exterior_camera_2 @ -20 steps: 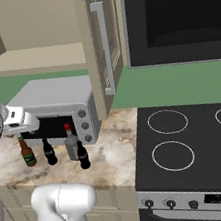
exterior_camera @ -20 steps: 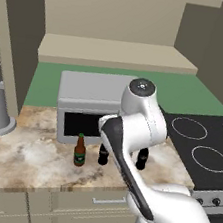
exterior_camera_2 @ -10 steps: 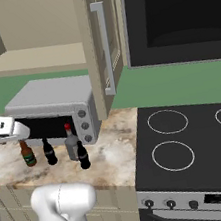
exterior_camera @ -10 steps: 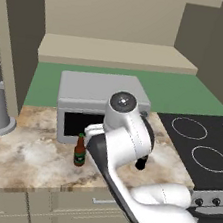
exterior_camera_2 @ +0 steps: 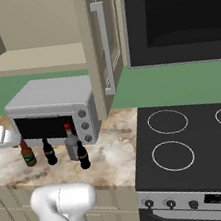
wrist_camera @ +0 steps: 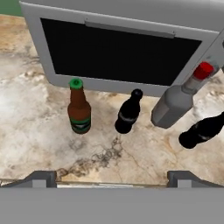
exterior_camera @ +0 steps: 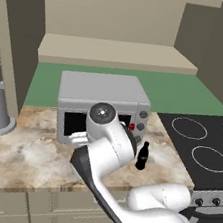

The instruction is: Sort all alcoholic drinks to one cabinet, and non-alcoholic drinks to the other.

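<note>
Change noted: the arm has been swung left and lowered across the last second, so that the gripper (wrist_camera: pixel 112 177) is now brought down in front of the row of drinks on the counter (wrist_camera: pixel 39 131).
Meaning for the task: an approach is judged to be under way; no drink has been lifted yet and all four are still to be sorted.
Gripper state: jaws spread fully wide, nothing held between them.
Beer bottle (wrist_camera: pixel 79 107): slim, brown, green cap and dark green label; stood upright at the left end of the row, just before the toaster oven (wrist_camera: pixel 122 48).
Cola bottle, near one (wrist_camera: pixel 128 113): small, all black, thin pale band; placed just right of the beer bottle, most nearly centred ahead of the gripper.
Grey bottle (wrist_camera: pixel 177 100): taller, wider, translucent, red cap; set close against the oven front.
Cola bottle, far one (wrist_camera: pixel 203 129): black, furthest right, nearest the stove (exterior_camera_2: pixel 189 145).
Cabinets: one door (exterior_camera_2: pixel 103 48) is seen ajar above the counter.
</note>
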Motion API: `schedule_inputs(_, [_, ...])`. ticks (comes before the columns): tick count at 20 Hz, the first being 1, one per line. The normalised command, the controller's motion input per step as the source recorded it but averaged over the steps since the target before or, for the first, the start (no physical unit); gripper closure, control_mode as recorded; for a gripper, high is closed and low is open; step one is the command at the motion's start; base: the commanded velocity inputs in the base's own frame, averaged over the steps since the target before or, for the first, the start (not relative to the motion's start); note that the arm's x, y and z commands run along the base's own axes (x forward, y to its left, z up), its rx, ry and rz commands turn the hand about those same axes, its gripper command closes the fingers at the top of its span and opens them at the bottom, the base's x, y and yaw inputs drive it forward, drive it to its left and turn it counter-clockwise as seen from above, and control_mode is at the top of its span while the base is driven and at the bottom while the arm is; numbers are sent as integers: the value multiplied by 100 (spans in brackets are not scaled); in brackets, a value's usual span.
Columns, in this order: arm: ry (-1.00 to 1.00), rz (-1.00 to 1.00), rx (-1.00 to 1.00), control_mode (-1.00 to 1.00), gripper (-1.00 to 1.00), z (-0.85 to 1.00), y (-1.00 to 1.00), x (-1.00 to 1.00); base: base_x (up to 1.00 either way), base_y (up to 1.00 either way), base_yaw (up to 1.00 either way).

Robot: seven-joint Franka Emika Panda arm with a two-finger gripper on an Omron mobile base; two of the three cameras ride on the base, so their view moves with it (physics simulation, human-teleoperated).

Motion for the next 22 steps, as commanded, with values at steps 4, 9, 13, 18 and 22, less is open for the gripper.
schedule_inputs(4, [-1,-3,0,-100,-100,-16,37,0,0,0,0])
schedule_inputs(9, [-2,-5,0,-100,-100,-15,23,0,0,0,0])
schedule_inputs(13, [0,-11,0,-100,-100,-15,6,1,0,0,0])
schedule_inputs(18, [0,-13,0,-100,-100,-11,0,12,0,0,0])
schedule_inputs(22, [0,-10,0,-100,-100,-2,0,27,0,0,0])
